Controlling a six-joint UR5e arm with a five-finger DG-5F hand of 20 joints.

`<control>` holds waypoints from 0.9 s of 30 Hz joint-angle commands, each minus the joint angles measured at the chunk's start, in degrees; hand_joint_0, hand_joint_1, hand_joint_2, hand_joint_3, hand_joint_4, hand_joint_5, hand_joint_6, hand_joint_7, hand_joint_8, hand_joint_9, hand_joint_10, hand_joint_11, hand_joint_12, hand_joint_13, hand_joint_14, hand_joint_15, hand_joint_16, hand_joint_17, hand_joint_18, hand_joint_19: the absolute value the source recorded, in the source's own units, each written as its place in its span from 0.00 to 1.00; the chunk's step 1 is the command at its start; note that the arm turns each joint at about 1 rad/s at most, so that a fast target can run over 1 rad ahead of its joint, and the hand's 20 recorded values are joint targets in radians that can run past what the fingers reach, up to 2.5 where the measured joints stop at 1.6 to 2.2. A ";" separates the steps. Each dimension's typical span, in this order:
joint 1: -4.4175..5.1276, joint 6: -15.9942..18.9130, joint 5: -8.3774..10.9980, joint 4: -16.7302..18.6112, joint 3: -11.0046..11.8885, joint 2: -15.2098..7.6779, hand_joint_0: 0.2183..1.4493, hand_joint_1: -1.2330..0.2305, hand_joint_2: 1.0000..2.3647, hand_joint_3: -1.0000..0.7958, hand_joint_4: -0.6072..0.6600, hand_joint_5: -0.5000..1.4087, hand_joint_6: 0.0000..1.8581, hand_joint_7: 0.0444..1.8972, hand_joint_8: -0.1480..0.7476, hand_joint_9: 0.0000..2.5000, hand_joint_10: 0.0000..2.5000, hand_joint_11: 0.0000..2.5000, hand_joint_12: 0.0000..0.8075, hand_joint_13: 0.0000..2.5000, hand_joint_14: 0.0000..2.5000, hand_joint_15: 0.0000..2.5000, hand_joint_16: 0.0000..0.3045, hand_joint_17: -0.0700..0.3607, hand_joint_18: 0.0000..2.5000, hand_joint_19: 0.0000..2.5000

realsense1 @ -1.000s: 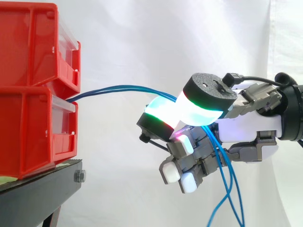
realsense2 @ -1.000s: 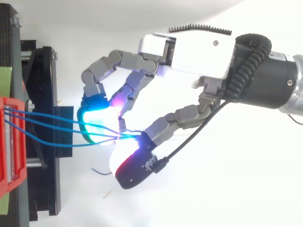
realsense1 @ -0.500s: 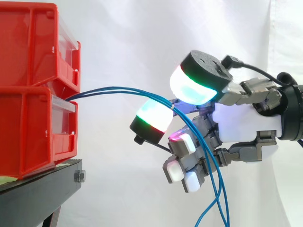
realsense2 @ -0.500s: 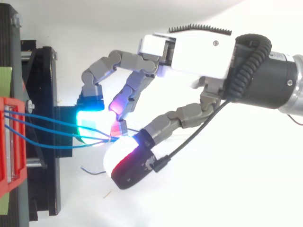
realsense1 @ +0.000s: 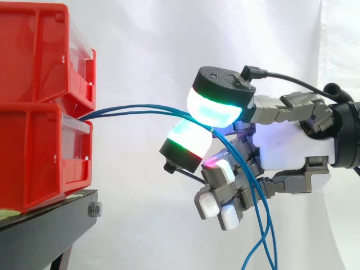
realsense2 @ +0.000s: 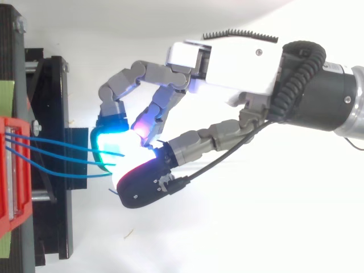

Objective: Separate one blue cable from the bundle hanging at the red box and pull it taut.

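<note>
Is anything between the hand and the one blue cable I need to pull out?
Nothing foreign. The hand has the cables pinched between its pads, but all three run together from the red box into that pinch, so its neighbours crowd whichever one you want; none is separated yet.

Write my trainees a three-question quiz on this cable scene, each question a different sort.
1. In the top view, how many blue cables run from the red bins toward the hand?
2. True or false: the cables come out over the top of the upper bin.
3. Past the hand in the side view, the cables: A hang downward; B climb upward; C lie coiled on the stand.
Key: 1 three; 2 false, they leave at the lower red bin; 3 A.
</note>
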 commanded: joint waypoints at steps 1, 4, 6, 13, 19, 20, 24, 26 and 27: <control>0.00 0.02 0.00 0.00 -0.02 0.03 0.32 0.24 0.01 0.50 0.44 0.20 0.48 0.69 0.54 0.45 0.01 0.35 0.47 0.39 0.01 0.22 0.17 0.43 0.37 0.22; 0.00 0.02 0.00 0.00 -0.02 0.03 0.36 0.22 0.01 0.52 0.36 0.19 0.49 0.73 0.53 0.45 0.01 0.37 0.45 0.40 0.01 0.22 0.16 0.42 0.37 0.22; 0.00 0.02 0.00 0.00 -0.02 0.03 0.41 0.21 0.02 0.52 0.32 0.18 0.51 0.75 0.51 0.44 0.01 0.37 0.43 0.39 0.01 0.22 0.15 0.40 0.36 0.22; 0.00 0.02 0.00 0.08 -0.02 -0.06 0.52 0.20 0.01 0.34 0.28 0.17 0.51 0.66 0.48 0.42 0.01 0.37 0.42 0.39 0.01 0.22 0.14 0.39 0.34 0.22; 0.00 0.02 0.00 0.00 -0.02 0.03 0.51 0.19 0.00 0.28 0.30 0.17 0.51 0.65 0.47 0.42 0.01 0.36 0.41 0.39 0.01 0.22 0.14 0.38 0.35 0.19; 0.00 0.02 0.00 0.00 -0.10 0.03 0.50 0.19 0.00 0.28 0.30 0.17 0.51 0.66 0.48 0.42 0.01 0.36 0.41 0.39 0.01 0.22 0.14 0.38 0.36 0.19; 0.00 0.02 0.00 0.26 -0.19 0.03 0.49 0.19 0.00 0.28 0.29 0.18 0.51 0.68 0.48 0.43 0.01 0.36 0.41 0.39 0.01 0.22 0.14 0.38 0.36 0.19; 0.00 0.02 0.00 0.26 -0.19 0.03 0.48 0.19 0.00 0.28 0.29 0.18 0.51 0.69 0.48 0.43 0.01 0.37 0.40 0.39 0.01 0.22 0.14 0.38 0.36 0.19; 0.00 0.02 0.00 0.26 -0.19 0.03 0.48 0.19 0.00 0.28 0.29 0.18 0.51 0.69 0.47 0.43 0.01 0.37 0.41 0.39 0.01 0.21 0.14 0.38 0.36 0.19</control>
